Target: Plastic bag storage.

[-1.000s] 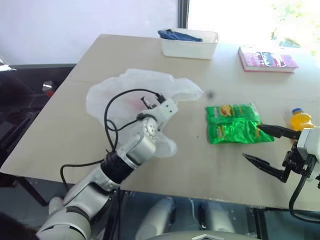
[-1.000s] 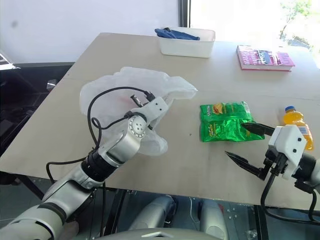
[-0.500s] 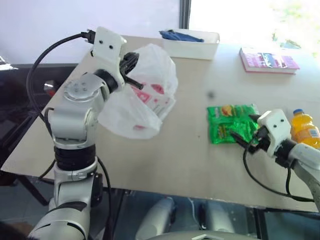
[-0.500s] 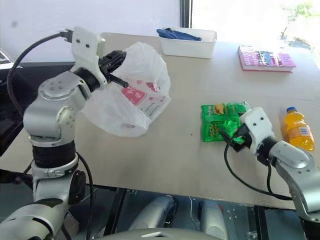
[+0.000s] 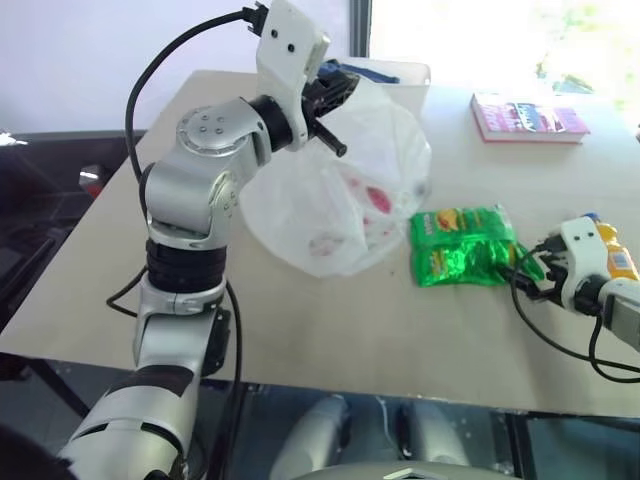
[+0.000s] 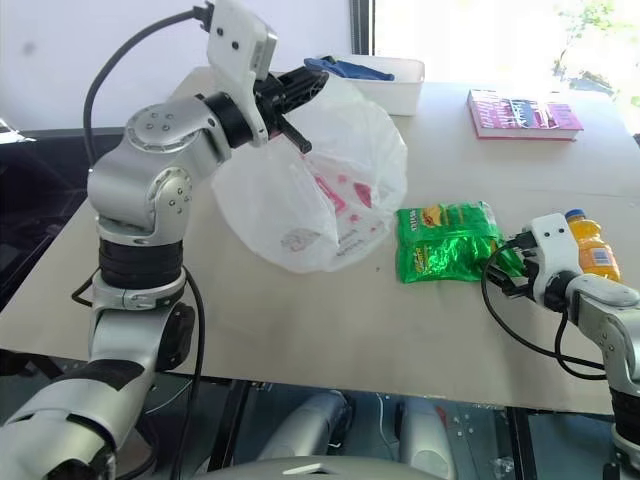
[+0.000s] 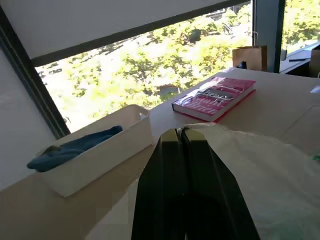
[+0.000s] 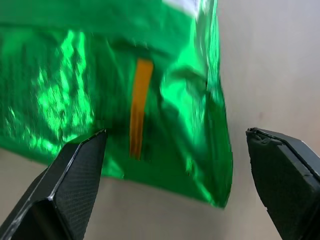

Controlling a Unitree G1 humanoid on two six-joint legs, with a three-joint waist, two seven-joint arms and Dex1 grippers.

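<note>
The plastic bag (image 5: 345, 195), translucent white with faint red print, hangs from my left gripper (image 5: 338, 95), which is shut on its top edge high above the table. The bag's belly sags down to the tabletop, right beside the green snack packet (image 5: 462, 245). In the left wrist view my fingers (image 7: 172, 165) are pressed together with bag film (image 7: 265, 170) bunched beside them. My right gripper (image 5: 532, 270) is open and low at the packet's right edge. In the right wrist view the packet's edge (image 8: 165, 100) lies between its spread fingers (image 8: 75, 170).
An orange juice bottle (image 5: 612, 250) stands just behind my right hand. A pink book (image 5: 528, 118) lies at the far right. A white tray (image 5: 405, 72) holding a blue cloth sits at the back, behind the raised bag. The table's front edge (image 5: 300, 375) is near.
My left arm lifted the bag off the table and swung it up and right, next to the packet. My right gripper, still open, dropped and moved in to the packet's right edge.
</note>
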